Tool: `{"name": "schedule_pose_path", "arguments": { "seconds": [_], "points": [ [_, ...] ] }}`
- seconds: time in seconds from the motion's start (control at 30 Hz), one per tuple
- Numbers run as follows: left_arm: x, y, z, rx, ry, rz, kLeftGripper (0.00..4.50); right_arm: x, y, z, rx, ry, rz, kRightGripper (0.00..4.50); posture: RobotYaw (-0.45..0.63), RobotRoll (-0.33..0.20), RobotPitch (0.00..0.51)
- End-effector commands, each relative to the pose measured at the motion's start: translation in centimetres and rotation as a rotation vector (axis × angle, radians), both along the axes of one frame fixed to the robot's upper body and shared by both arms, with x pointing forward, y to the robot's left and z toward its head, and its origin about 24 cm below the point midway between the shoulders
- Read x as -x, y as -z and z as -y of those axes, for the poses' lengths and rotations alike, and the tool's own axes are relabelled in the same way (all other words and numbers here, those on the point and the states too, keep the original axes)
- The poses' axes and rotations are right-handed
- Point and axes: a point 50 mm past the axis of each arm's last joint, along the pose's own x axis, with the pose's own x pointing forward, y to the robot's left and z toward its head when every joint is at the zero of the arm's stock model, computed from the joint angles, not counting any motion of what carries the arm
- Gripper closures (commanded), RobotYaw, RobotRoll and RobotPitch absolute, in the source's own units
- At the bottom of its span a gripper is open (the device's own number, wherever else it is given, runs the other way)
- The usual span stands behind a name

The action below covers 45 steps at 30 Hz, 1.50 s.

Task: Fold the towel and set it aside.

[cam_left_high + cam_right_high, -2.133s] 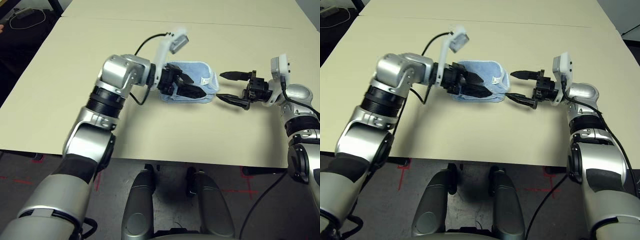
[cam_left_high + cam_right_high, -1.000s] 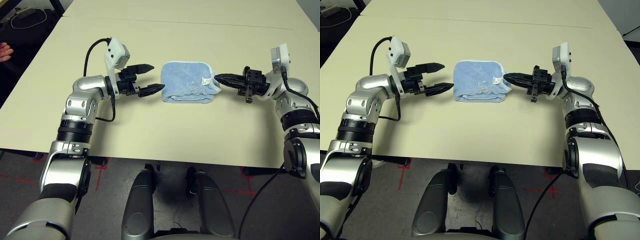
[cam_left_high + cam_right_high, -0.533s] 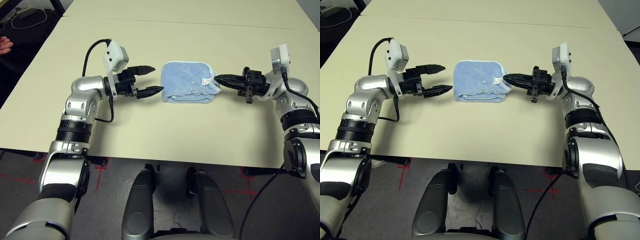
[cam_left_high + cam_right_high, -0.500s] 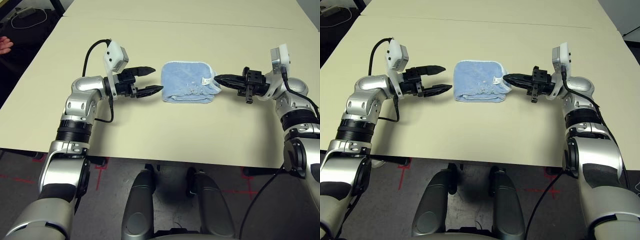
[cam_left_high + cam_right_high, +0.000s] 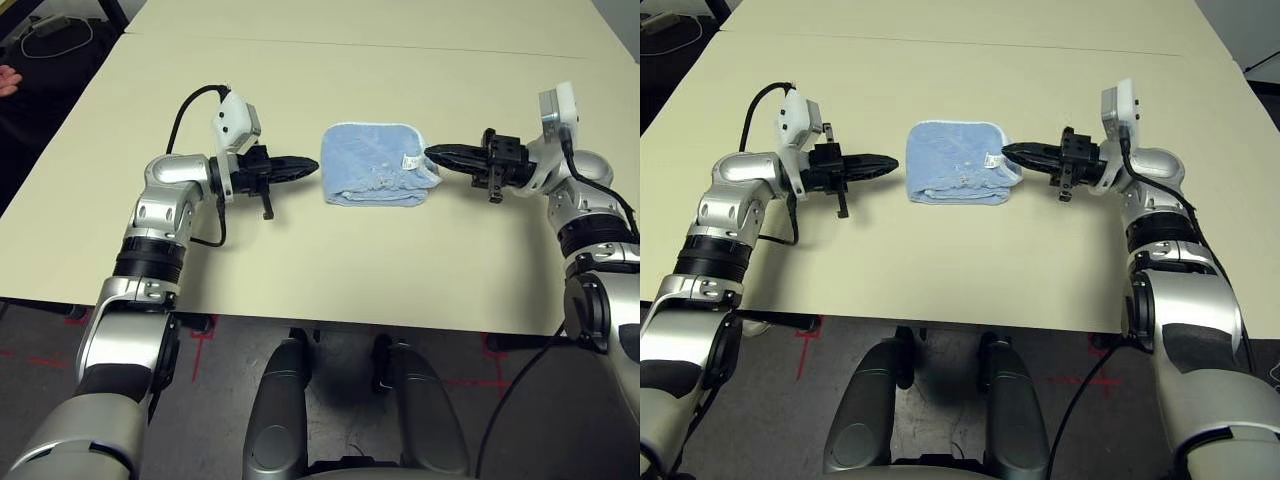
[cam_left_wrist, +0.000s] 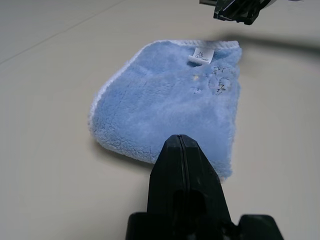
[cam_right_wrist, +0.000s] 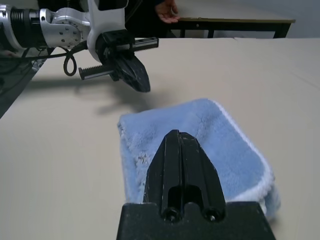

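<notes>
Two arms: silver, stretched over a beige table [image 5: 300,270] from either side, a folded cloth between them.
Far left: a person's hand [image 5: 8,78] shows at the picture's edge, well apart from the towel, past the table's left side.
Left gripper [image 5: 308,167]: just left of the towel, level above the tabletop, pointing at it; its black fingers [image 6: 183,170] are pressed together, nothing between them. The tip stops short of the cloth's left edge; a thin gap of table shows between them in the head views.
Left camera: a white box [image 5: 235,122] on the wrist, a black cable looping back from it along the forearm.
Towel [image 5: 375,178]: light blue terry, lying on the table at its middle, folded over into a thick pad. The fold's rounded, doubled edge faces the robot; white stitched edging runs round the far side and the right end. A small white label [image 5: 408,162] sits near its right end, with a faint embroidered mark [image 6: 218,82] beside it.
Right gripper [image 5: 433,155]: at the towel's right end, level, pointing left. Its fingers [image 7: 182,165] are closed flat against each other and grip nothing; the tip reaches over the cloth's right corner, and whether it touches cannot be told.
Right camera: a white box [image 5: 556,112] standing upright on that wrist.
</notes>
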Motion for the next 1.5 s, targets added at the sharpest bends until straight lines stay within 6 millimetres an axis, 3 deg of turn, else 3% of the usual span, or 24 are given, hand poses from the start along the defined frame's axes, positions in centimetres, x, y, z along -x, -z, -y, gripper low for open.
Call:
{"name": "schedule_pose_path", "arguments": {
  "seconds": [0.03, 0.23, 0.43, 0.67, 0.83, 1.07, 1.3, 1.5],
  "points": [
    [-0.7, -0.1, 1.8, -0.012, 0.012, -0.003, 4.47, -0.3, 0.9, -0.7, 0.06, 0.032, -0.017, 4.5, 0.07, 0.0, 0.222],
    [-1.6, -0.2, 5.4, 0.011, 0.054, -0.027, 4.47, -0.7, 2.0, -1.0, 0.099, 0.083, -0.055, 4.5, 0.09, 0.0, 0.23],
    [-1.5, 1.7, 6.3, -0.015, 0.072, -0.108, 4.47, -0.6, 3.2, -0.7, 0.144, 0.138, -0.062, 4.5, 0.09, 0.0, 0.233],
    [-1.0, 5.4, 5.3, -0.096, 0.052, -0.201, 4.47, 0.1, 5.8, 0.0, 0.152, 0.153, -0.136, 4.5, 0.07, 0.0, 0.236],
    [-1.1, 5.9, 4.2, -0.115, 0.02, -0.219, 4.47, 0.3, 7.0, -0.1, 0.158, 0.165, -0.166, 4.5, 0.07, 0.0, 0.238],
    [-1.5, 4.4, 3.8, -0.088, 0.01, -0.192, 4.47, -0.1, 5.4, 0.2, 0.092, 0.178, -0.137, 4.5, 0.07, 0.0, 0.235],
    [-1.8, 0.4, 4.1, 0.019, 0.055, -0.143, 4.47, -0.8, 1.8, 0.6, -0.112, 0.191, -0.066, 4.5, 0.07, 0.0, 0.232],
    [-3.1, -0.8, 4.1, 0.115, -0.109, -0.127, 4.47, -1.7, 1.9, -0.4, -0.094, 0.292, -0.095, 4.5, 0.07, 0.0, 0.23]
  ]
}}
